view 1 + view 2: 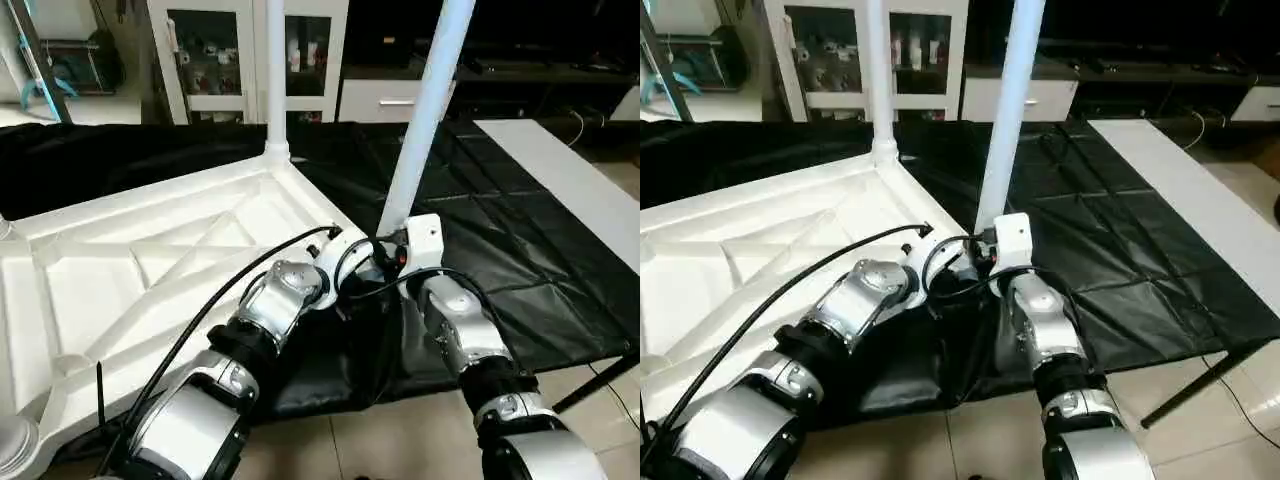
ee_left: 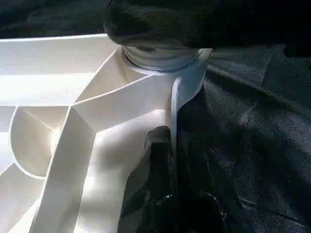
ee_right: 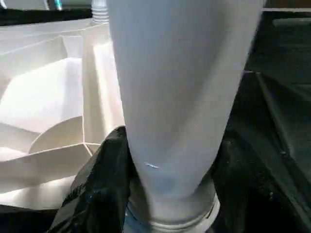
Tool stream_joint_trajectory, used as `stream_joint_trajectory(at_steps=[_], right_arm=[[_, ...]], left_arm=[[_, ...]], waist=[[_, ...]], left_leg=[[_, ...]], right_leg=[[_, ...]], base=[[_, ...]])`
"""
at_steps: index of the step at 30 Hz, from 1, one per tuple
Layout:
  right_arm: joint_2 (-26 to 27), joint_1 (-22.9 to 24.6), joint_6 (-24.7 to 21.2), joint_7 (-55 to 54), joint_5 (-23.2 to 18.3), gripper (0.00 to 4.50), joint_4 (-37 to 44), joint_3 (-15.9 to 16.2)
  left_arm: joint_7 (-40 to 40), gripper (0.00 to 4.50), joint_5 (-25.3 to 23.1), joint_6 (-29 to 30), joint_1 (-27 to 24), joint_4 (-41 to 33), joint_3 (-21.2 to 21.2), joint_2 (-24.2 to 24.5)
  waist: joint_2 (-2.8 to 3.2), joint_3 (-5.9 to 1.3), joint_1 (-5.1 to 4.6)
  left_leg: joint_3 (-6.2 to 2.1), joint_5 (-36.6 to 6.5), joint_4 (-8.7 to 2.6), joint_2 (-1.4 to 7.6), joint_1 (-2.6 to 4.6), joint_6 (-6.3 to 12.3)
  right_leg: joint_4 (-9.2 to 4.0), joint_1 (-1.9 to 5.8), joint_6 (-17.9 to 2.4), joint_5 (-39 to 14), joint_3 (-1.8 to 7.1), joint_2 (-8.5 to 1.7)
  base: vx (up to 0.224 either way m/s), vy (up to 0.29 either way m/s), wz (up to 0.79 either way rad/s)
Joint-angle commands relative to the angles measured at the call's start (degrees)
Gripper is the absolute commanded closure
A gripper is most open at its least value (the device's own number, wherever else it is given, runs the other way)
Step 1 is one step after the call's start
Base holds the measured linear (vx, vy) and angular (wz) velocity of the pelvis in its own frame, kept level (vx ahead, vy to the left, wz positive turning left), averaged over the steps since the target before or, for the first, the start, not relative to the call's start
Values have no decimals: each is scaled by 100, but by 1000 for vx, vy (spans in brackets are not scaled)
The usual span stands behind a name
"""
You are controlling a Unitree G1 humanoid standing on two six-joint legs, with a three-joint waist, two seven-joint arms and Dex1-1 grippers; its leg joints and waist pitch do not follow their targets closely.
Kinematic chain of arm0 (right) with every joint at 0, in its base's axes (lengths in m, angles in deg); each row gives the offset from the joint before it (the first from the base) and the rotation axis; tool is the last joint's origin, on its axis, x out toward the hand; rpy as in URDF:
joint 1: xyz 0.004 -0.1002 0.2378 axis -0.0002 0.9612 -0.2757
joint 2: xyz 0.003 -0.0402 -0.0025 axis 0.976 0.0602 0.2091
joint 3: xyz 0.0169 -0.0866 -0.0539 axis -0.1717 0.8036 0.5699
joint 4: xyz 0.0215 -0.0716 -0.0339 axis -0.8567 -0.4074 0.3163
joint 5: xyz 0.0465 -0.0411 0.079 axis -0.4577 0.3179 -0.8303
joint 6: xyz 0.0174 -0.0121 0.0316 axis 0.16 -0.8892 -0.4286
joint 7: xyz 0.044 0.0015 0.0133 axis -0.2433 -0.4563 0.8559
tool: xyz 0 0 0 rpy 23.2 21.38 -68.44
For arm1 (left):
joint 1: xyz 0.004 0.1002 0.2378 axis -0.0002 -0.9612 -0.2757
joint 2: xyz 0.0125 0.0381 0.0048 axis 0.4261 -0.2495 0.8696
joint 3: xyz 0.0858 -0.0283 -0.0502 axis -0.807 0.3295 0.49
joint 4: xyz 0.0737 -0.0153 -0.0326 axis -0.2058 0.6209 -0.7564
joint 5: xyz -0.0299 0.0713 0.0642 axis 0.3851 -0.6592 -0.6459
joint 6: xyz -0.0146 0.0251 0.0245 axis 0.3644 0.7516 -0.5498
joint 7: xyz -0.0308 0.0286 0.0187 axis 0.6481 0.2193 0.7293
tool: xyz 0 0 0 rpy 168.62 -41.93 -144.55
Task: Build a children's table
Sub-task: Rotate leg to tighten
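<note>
The children's table's white tabletop (image 1: 150, 260) lies upside down on a black cloth, ribs facing up. One white leg (image 1: 276, 80) stands upright in the far corner socket. A second leg (image 1: 425, 110) leans slightly, its base at the near right corner socket (image 2: 160, 56). My right gripper (image 3: 170, 184) is shut on this leg just above its base, a black finger (image 3: 104, 174) on each side. My left gripper (image 2: 170, 160) is shut on the tabletop's thin rim (image 2: 174, 111) just beside that socket. In the eye views both grippers meet at that corner, around (image 1: 375, 255).
The black cloth (image 1: 500, 260) covers the work table to the right of the tabletop, and a white panel (image 1: 560, 170) lies along its far right. A glass-door cabinet (image 1: 215, 50) stands behind. The table's front edge and tiled floor (image 1: 400, 440) lie below my forearms.
</note>
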Motion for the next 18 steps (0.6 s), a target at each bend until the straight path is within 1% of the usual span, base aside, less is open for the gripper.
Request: stream_joint_trajectory(at_steps=[1,2,3,4,5,6,7,8,9,10,11,12,13,14,15,16,17,18], right_arm=[[412,124,-27,862,-269,198,75,383],[208,245,36,1194,-327,184,379,429],[175,265,51,1236,-321,184,425,439],[113,302,79,1316,-310,178,512,458],[-51,388,103,1510,-275,178,707,529],[-277,504,88,1804,-297,149,984,568],[-368,549,77,1920,-318,140,1094,575],[-481,604,56,2076,-352,138,1230,569],[-712,691,-5,2342,-398,137,1447,573],[-895,759,-50,2534,-427,122,1608,580],[-1128,852,-131,2797,-480,122,1826,579],[-1450,985,-217,3097,-526,107,2108,575],[-1718,1078,-312,3280,-539,94,2297,549],[-1718,1078,-312,3280,-539,90,2297,549],[-1907,1160,-407,3420,-532,79,2441,530],[-2086,1246,-492,3558,-514,67,2565,538],[-2202,1306,-554,3657,-504,59,2654,546],[-2425,1435,-650,3914,-512,54,2821,592]], left_arm=[[-493,450,189,-455,204,57,343,-92],[-291,450,194,-475,148,27,300,-1],[-256,450,195,-481,139,22,292,13],[-189,450,196,-494,121,12,276,39],[39,450,205,-549,69,-31,212,101],[293,450,202,-576,-9,-102,130,190],[421,450,194,-614,-44,-137,79,233],[599,450,182,-684,-89,-178,7,291],[844,450,168,-660,-177,-286,-88,399],[1055,450,167,-660,-250,-383,-165,486],[1300,450,180,-604,-343,-511,-237,592],[1574,450,201,-559,-458,-669,-314,733],[1840,450,225,-537,-553,-796,-391,865],[1840,450,225,-537,-553,-796,-391,865],[2020,450,232,-546,-615,-865,-437,956],[2148,450,232,-568,-668,-917,-471,1032],[2227,450,229,-584,-702,-949,-486,1078],[2320,450,222,-589,-749,-989,-501,1149]], waist=[[-44,-167,-17],[-29,-166,-7],[-42,-167,1],[-42,-168,-1],[-58,-167,-19],[-40,-166,-15],[-39,-185,-2],[-45,-205,32],[-63,-237,104],[-63,-237,104],[-81,-225,182],[-118,-178,258],[-124,-171,360],[-131,-176,378],[-117,-191,394],[-120,-222,427],[-130,-241,482],[-129,-221,508]], left_leg=[[-98,-3339,-555,168,57,74],[-93,-3304,-557,169,57,67],[-85,-3301,-556,169,59,90],[-90,-3284,-558,169,33,120],[-111,-3150,-586,171,-46,132],[-123,-3069,-604,187,-94,136],[-120,-2983,-590,187,-88,144],[-93,-2745,-571,198,-78,190],[-27,-2245,-540,200,-87,345],[-27,-2245,-540,200,-87,345],[16,-1992,-531,203,-97,494],[74,-2023,-511,213,-62,581],[116,-2048,-484,217,3,594],[124,-2016,-478,217,1,595],[120,-1939,-481,222,-13,576],[108,-1653,-481,223,-56,561],[117,-1348,-463,238,-75,588],[142,-1227,-452,231,-60,646]], right_leg=[[-387,67,-672,-3134,84,-176],[-386,69,-678,-3135,88,-177],[-396,74,-670,-3134,85,-172],[-386,90,-634,-3149,89,-175],[-364,152,-607,-3164,83,-184],[-343,187,-586,-3144,83,-185],[-344,191,-606,-3091,99,-202],[-320,167,-747,-2833,151,-222],[-247,162,-1025,-2241,214,-214],[-247,162,-1025,-2241,214,-214],[-202,154,-1096,-1992,243,-184],[-218,85,-1078,-2247,286,-181],[-233,35,-1012,-2549,333,-174],[-215,25,-984,-2612,355,-174],[-195,34,-985,-2606,362,-180],[-141,80,-996,-2365,357,-166],[-75,91,-1042,-1940,369,-147],[-46,68,-1146,-1688,376,-120]], base=[[0,0,0],[0,0,0],[0,0,0],[0,0,0],[0,0,0],[0,0,0],[0,0,0],[0,0,0],[0,0,0],[0,0,0],[0,0,0],[0,0,0],[0,0,0],[48,-55,13],[0,0,0],[0,0,0],[0,0,0],[54,-24,5]])
